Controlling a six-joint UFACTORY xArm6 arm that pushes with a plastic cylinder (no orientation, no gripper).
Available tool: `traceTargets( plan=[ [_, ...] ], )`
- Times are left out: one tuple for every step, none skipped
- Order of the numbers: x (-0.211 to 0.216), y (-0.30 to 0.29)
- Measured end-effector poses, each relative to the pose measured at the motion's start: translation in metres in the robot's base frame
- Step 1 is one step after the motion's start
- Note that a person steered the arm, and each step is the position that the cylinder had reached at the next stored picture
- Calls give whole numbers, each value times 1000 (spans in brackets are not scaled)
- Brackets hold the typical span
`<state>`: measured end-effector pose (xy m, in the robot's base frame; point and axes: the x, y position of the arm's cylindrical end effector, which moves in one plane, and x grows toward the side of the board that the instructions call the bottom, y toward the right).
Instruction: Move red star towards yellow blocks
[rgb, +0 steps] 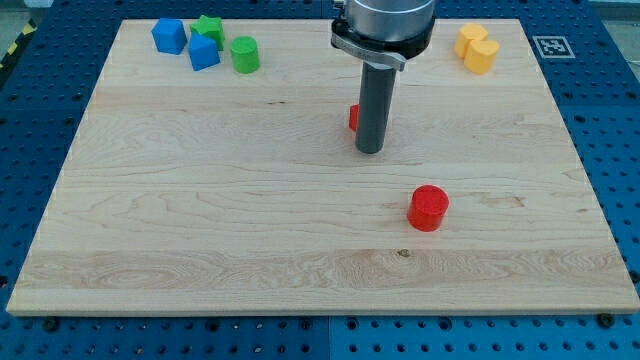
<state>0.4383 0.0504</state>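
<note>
A red block (354, 117), most of it hidden behind the rod, sits near the middle of the board; its shape cannot be made out. My tip (369, 150) rests on the board just right of and below it, touching or nearly so. Two yellow blocks (477, 47) sit close together at the view's top right, well right of and above the tip. A red cylinder (428, 208) stands below and right of the tip.
At the view's top left sit a blue block (168, 36), a second blue block (203, 52), a green star (208, 27) and a green cylinder (244, 54). The wooden board (200, 230) ends at blue perforated table on all sides.
</note>
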Motion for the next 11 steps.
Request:
traceTargets(
  plan=[
    [3, -22],
    [-28, -46],
    [-32, -46],
    [-29, -37],
    [-29, -27],
    [-29, -10],
    [-30, 12],
    [-31, 40],
    [-34, 68],
    [-41, 92],
    [-51, 112]
  ],
)
